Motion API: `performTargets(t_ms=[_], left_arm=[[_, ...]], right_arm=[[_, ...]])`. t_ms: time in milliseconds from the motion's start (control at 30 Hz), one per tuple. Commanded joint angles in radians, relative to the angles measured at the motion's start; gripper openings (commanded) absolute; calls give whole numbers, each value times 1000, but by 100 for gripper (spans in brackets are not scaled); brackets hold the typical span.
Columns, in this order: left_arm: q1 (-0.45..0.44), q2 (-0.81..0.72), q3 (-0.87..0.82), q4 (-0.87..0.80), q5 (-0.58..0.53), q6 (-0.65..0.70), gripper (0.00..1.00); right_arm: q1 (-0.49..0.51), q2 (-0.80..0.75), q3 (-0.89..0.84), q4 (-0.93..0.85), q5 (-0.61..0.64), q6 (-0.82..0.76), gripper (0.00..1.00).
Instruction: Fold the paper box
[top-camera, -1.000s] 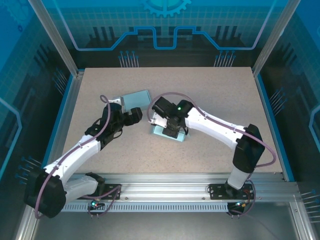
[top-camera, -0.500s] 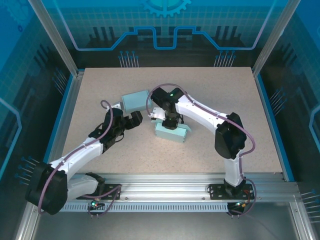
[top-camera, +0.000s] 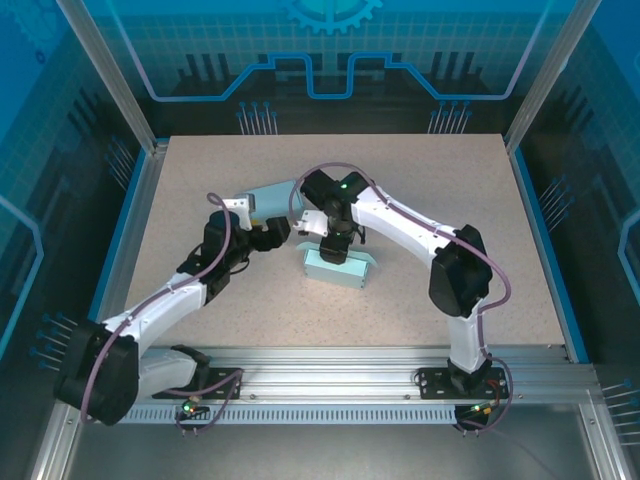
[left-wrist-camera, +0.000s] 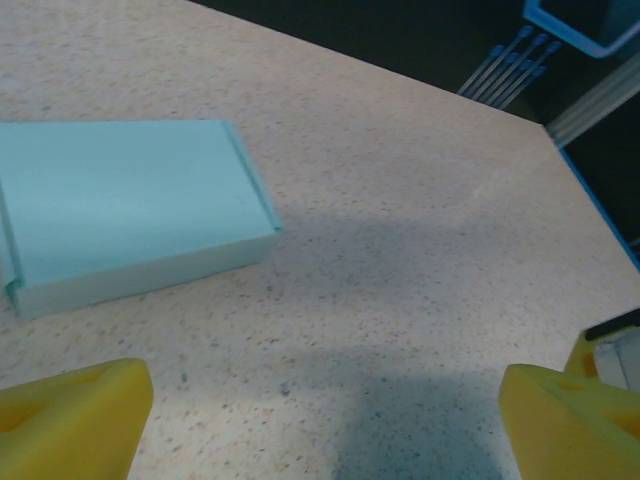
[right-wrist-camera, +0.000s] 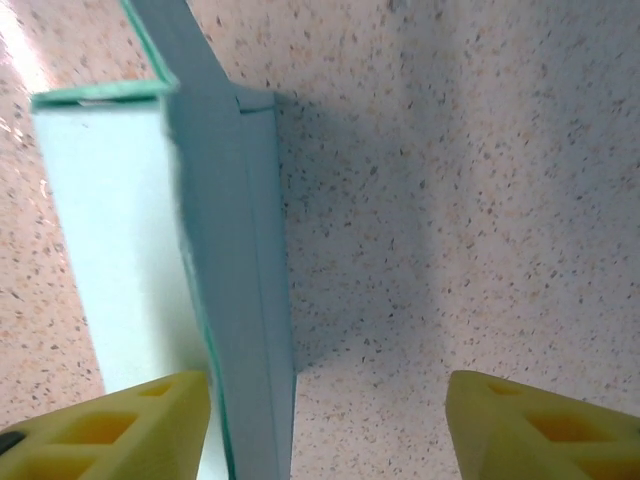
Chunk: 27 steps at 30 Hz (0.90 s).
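Pale teal paper box (top-camera: 338, 268) near table centre, at 5 o'clock from flat teal card piece (top-camera: 268, 200). Right gripper (right-wrist-camera: 330, 410) jaws apart above box, gripping nothing; left gripper (left-wrist-camera: 320, 420) spread wide, empty. Risk: unheld walls could spring apart; jaw could shove light box askew.

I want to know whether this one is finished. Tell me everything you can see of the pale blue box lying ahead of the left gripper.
The pale blue box looks like thin card or paper. It is a flat, closed rectangular block with a smooth top and a low side wall. A folded seam runs along its right end, and its left end runs out of the left wrist picture. It lies flat on the speckled table, ahead of the open left gripper, whose fingers stand clear of it.
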Motion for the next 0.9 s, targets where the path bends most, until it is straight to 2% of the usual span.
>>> performTargets(t_ms=[0,200,367,400,467,667,867], left_arm=[[22,30,25,89,162,104,90],[34,72,84,54,344,201,88],[61,31,99,-26,454,317,87],[70,14,106,-55,462,334,87],[77,-13,128,-125,451,367,87],[78,-68,161,-254,419,414,87],[74,-76,187,-333,444,437,86]], right_arm=[[-18,-75,11,15,-42,12,67],[-22,-71,9,21,-29,25,69],[-35,-113,25,26,-21,79,73],[-39,-138,21,30,-17,104,78],[-47,-196,-4,51,-9,153,100],[-49,-440,-213,195,133,323,100],[-72,-694,-472,358,188,444,100]])
